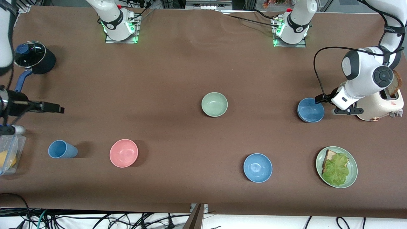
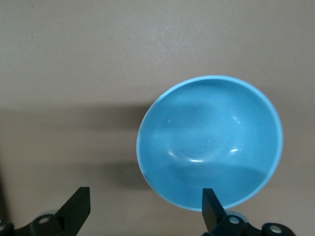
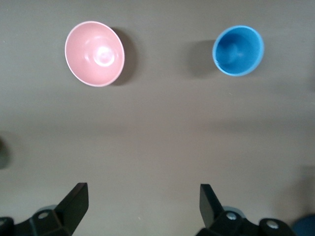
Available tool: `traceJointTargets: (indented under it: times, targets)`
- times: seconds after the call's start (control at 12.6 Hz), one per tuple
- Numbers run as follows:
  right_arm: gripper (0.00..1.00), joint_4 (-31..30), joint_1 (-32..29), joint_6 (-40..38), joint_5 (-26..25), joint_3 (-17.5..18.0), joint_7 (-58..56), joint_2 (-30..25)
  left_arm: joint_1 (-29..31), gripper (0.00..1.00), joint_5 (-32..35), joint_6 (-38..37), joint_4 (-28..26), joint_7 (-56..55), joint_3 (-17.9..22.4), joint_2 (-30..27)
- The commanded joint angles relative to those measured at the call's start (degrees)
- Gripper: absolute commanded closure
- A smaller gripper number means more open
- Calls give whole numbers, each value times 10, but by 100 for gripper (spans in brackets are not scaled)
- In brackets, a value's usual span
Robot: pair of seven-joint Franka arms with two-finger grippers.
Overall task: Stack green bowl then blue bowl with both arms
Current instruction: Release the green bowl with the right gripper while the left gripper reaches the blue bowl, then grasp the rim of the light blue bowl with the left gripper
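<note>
Blue bowl (image 2: 209, 142) fills left wrist view

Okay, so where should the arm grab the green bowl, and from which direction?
By the rim, from straight above. The green bowl sits upright and open, with no handle, and looks wider than a gripper's opening, so one finger inside and one outside the thin wall probably grips best. Nothing stands close to it. The left gripper hangs open over the blue bowl; the right gripper moves, open, over bare table.
</note>
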Motion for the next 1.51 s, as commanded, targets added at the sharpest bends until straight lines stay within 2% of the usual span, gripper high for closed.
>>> traceJointTargets:
  times: [0.0, 0.16, 0.24, 0.32, 0.4, 0.48, 0.56, 0.71, 1.11, 1.27, 1.43]
  targets:
    - [0, -38, 3, -15, -64, 4, -12, -44, 8, 0, 11, 42, -5, 32, -2, 39]
    - [0, -39, 1, -1, -90, 3, -11, -63, 8, 3, 11, 71, -4, 32, -2, 65]
    - [0, -40, 1, 10, -83, 3, -10, -73, 8, 18, 11, 73, -4, 32, -2, 69]
    - [0, -40, 1, 16, -83, 3, -9, -77, 8, 43, 11, 73, -4, 32, -2, 69]
    - [0, -45, 2, 15, -83, 3, -12, -85, 8, 73, 9, 73, -3, 32, -2, 69]
    - [0, -55, 2, 20, -85, 3, -12, -89, 8, 96, 8, 69, -3, 30, -2, 68]
    - [0, -56, 2, 19, -90, 3, -11, -90, 8, 100, 7, 68, -3, 28, -2, 67]
    - [0, -59, 1, 19, -90, 1, -15, -92, 7, 100, 6, 63, -1, 28, -3, 68]
    - [0, -88, 5, 14, -87, 9, -3, -140, 3, 100, -3, 44, 10, 26, -16, 45]
    - [0, -98, 6, 19, -88, 9, -10, -141, 1, 100, -65, 4, 23, 27, -55, 15]
    - [0, -95, 6, 18, -86, 8, -12, -132, -11, 100, -81, -5, 41, 16, -108, 0]
